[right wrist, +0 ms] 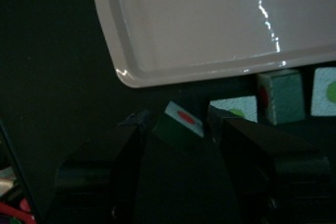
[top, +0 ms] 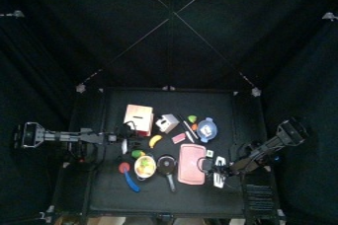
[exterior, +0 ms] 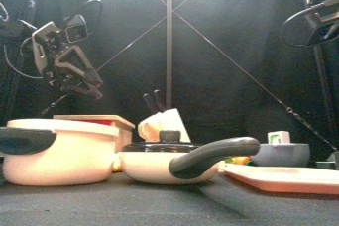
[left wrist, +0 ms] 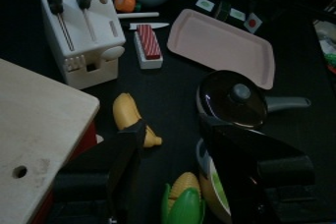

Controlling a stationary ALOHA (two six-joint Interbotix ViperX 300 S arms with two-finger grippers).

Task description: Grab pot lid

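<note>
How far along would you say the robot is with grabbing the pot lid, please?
Nothing looks done yet. The pot lid sits untouched on its pan, no claw on it. In hand: the left claw hovers over the table, empty, the lid ahead of it. The right claw hangs open by the pink tray, holding nothing. Left: reach, close on the lid, lift.

- The right gripper (right wrist: 187, 159) had its two black jaws spread apart above the black table (right wrist: 53, 90)
- A pale pink rectangular plastic tray (right wrist: 197, 17) lay beyond
- Small green-and-white cards (right wrist: 269, 98) sat beside the tray's edge
</note>
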